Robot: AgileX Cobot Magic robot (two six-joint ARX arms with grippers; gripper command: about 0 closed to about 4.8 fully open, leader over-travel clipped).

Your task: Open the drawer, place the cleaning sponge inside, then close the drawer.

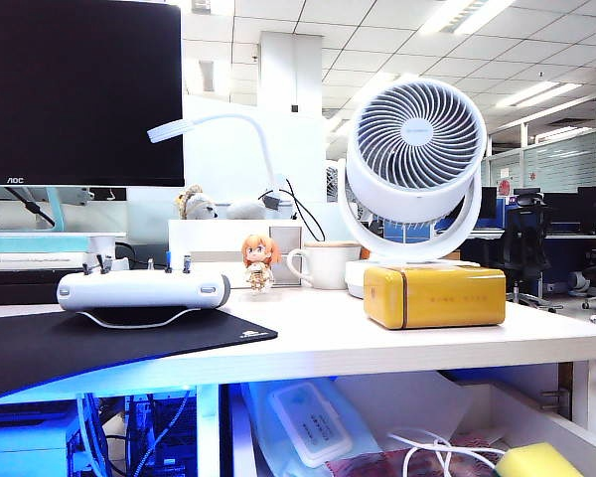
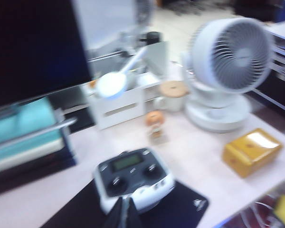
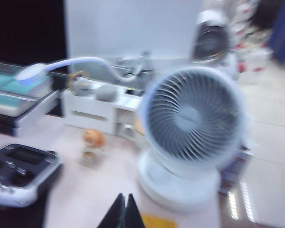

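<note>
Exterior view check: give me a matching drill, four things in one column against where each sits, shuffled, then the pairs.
Things:
1. round white desk fan
2. glossy amber-yellow rounded box
3. bright yellow foam cleaning sponge
4. grey handheld controller with sticks

Places:
A. on the black mat, left part of the desk
B. below the desktop, in the open drawer at lower right
C. on the desktop in front of the fan's base
D. at the back of the desk, right of the white mug

Pairs: 1-D, 2-C, 3-B, 4-A
</note>
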